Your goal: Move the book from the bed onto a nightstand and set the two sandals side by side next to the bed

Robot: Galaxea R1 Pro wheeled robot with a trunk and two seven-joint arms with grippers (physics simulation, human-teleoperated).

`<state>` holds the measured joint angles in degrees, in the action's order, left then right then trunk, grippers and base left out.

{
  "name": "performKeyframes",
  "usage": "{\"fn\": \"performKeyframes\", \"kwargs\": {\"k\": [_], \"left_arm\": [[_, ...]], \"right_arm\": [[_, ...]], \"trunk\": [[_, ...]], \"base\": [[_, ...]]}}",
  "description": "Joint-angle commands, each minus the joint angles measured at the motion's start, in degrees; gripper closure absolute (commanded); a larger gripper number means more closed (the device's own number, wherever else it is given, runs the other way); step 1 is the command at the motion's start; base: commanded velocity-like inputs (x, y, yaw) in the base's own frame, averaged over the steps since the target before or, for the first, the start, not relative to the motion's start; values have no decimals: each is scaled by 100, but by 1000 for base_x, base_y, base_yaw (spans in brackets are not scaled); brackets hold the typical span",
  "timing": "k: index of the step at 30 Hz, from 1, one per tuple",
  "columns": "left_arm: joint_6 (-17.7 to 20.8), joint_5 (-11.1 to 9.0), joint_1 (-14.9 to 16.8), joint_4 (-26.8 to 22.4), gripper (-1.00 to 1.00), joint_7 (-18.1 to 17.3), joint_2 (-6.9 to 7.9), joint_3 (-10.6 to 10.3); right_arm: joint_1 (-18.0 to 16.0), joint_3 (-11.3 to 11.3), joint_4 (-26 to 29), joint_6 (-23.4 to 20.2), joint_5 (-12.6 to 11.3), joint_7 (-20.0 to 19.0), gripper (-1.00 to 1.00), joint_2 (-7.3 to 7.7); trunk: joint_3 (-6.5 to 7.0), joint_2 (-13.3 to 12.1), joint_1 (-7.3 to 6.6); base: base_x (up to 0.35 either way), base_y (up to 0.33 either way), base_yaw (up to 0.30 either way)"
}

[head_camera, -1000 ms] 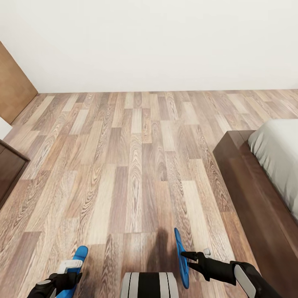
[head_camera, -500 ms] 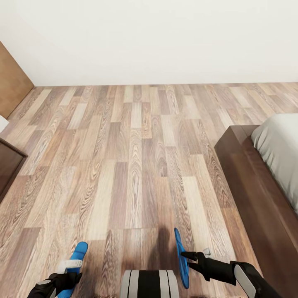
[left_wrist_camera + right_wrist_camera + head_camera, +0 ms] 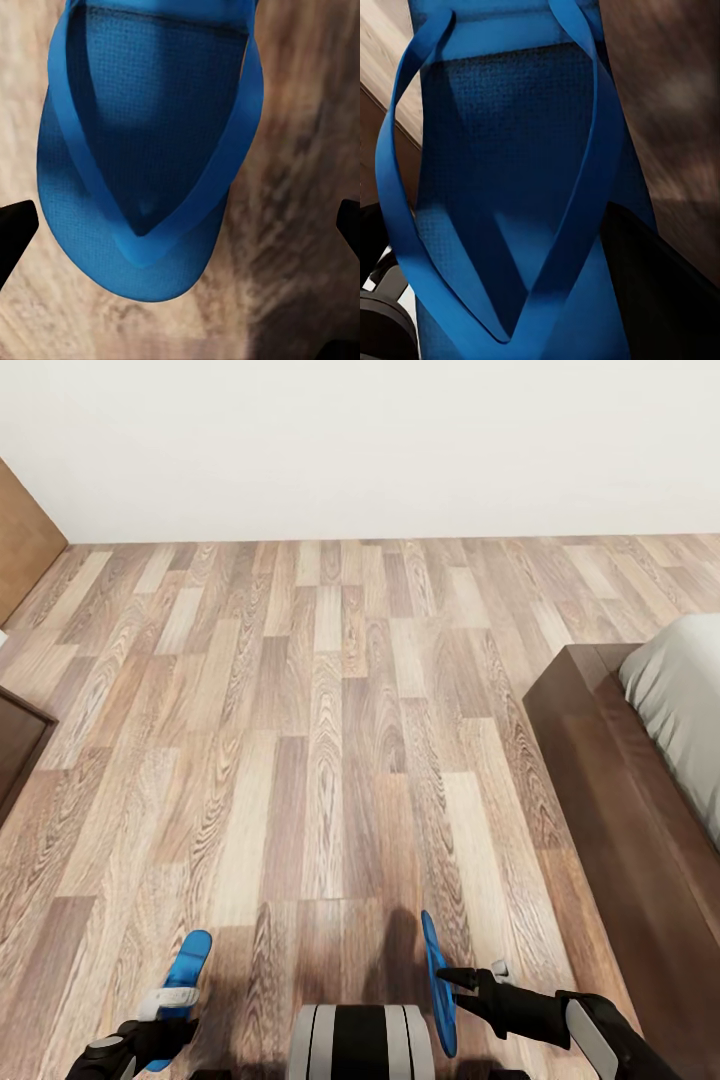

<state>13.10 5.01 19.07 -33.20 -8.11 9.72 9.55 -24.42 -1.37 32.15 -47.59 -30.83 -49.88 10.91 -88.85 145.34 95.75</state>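
A sandal rides in the right hand at the near edge of the head view, above the wood-plank floor (image 3: 330, 690), where the other one lies. The left pincer (image 3: 160, 1028) is open over a blue sandal (image 3: 180, 985) that points forward and lies roughly flat, its toe sticking out ahead of the fingers; from the left wrist camera that sandal (image 3: 142, 157) shows its sole and V-shaped strap over the blurred planks. The right pincer (image 3: 462, 982) grips the other sandal (image 3: 437, 982) by its edge, so that it stands on its side, thin and upright, just left of the fingers; the right wrist camera sees this sandal (image 3: 517, 202) close up, straps toward the lens. Between the two arms sits the robot's grey-and-black trunk (image 3: 360, 1042). Further out on the right is the bed (image 3: 610, 780), its dark wooden frame running away along the floor with the pale mattress (image 3: 680, 710) on top. A dark cabinet corner (image 3: 15, 745) shows at the left edge. Beyond, a white wall (image 3: 380, 440) closes the room.
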Motion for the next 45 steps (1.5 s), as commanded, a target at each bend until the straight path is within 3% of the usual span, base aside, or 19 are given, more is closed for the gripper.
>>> {"fn": "performKeyframes", "kwargs": {"k": [1,12,24,45], "left_arm": [[29,53,1,-11,-100,-50,-5,38],[166,59,11,-501,-100,-34,-26,22],[432,70,232,-570,-100,-33,-34,17],[118,70,247,-497,-100,-10,-49,9]], "right_arm": [[-1,-12,1,-31,-2,-5,100,-1],[-1,-12,-1,-31,-2,-5,100,7],[-1,-12,1,-31,-2,-10,100,5],[-1,-12,0,-31,-2,-13,100,-1]], "trunk": [[-3,1,-1],[-3,1,-1],[-3,1,-1],[-3,1,-1]], "base": [[0,0,0],[0,0,0],[0,0,0],[0,0,0]]}}
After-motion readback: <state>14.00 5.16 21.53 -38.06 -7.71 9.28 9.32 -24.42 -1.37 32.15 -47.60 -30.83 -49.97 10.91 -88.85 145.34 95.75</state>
